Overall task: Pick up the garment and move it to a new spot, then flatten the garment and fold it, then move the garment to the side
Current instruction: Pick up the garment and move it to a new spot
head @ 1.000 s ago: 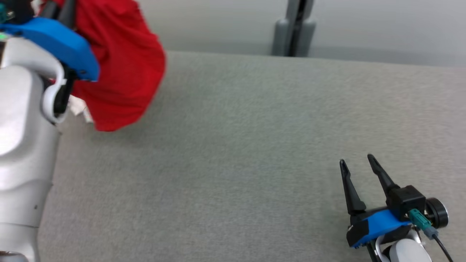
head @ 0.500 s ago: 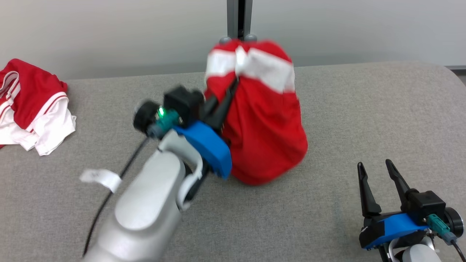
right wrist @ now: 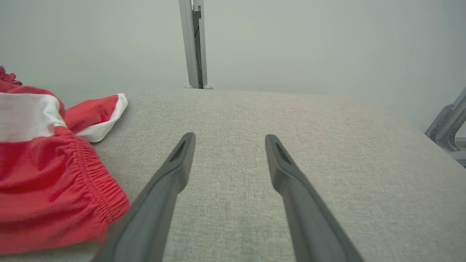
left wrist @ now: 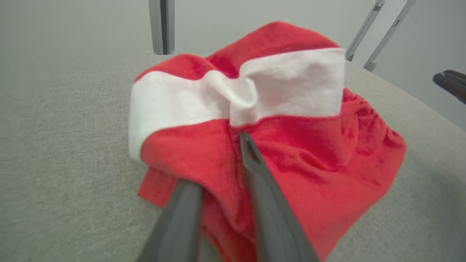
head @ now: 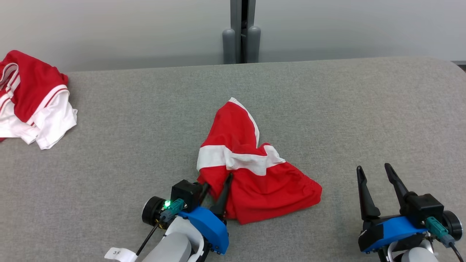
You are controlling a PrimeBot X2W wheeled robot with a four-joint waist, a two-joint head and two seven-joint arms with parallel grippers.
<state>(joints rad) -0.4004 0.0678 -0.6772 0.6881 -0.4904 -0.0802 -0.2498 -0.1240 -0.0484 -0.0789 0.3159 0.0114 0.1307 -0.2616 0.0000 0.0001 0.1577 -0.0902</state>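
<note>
The garment lies bunched mid-frame on the counter, moved but not yet flattened. There's cloth between my left hand's fingers, though I can't tell if it grips. My right hand sits released, so I'd spread the garment flat next.

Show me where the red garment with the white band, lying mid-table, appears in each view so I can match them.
Head view: the garment lies crumpled at lower centre, on the table.
Left wrist view: centre, close up, white band uppermost, cloth between the jaws.
Right wrist view: left edge, gathered hem toward the middle.
Shared landmark: the grey post behind the far edge.
</note>
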